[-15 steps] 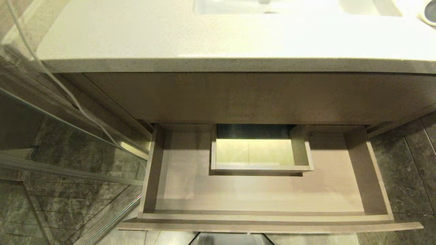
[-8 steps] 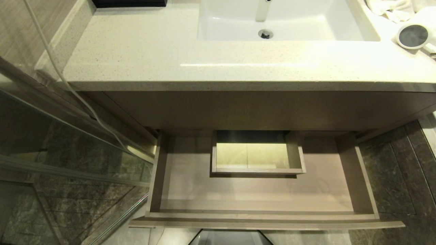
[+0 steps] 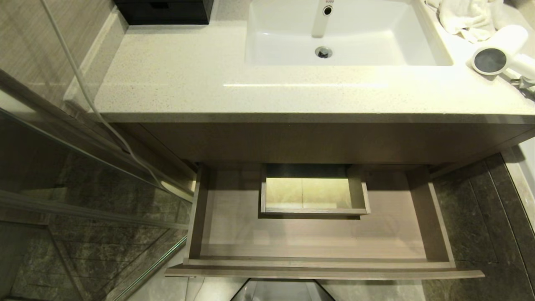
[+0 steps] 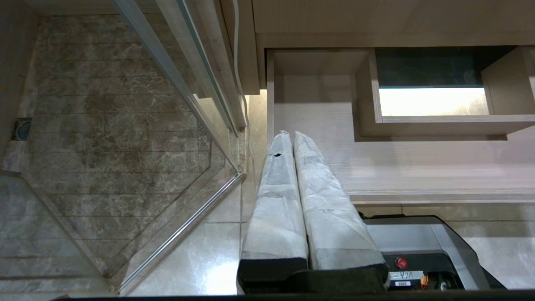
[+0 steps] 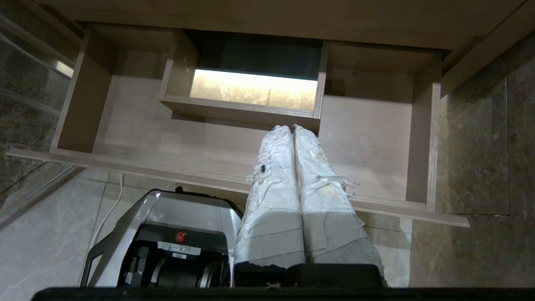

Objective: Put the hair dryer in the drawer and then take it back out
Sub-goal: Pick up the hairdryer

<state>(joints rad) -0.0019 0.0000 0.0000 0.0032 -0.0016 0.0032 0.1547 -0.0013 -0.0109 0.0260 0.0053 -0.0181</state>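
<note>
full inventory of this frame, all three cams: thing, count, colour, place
hair dryer: 1, white with dark grey mesh end, countertop, right of sink
towel: 1, white, behind the hair dryer
sink: 1, white, set in countertop
countertop: 1, speckled cream, above drawer
black box: 1, countertop back left
drawer: 1, light wood, pulled open, nothing loose inside
cut-out: 1, boxed, drawer rear centre
cable: 1, white, hanging at left
left pincer: shut, holding nothing, over drawer's left
right pincer: shut, holding nothing, over drawer

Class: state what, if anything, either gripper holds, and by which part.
Nothing. The left gripper and right gripper are shut and empty; the hair dryer lies on the countertop.
</note>
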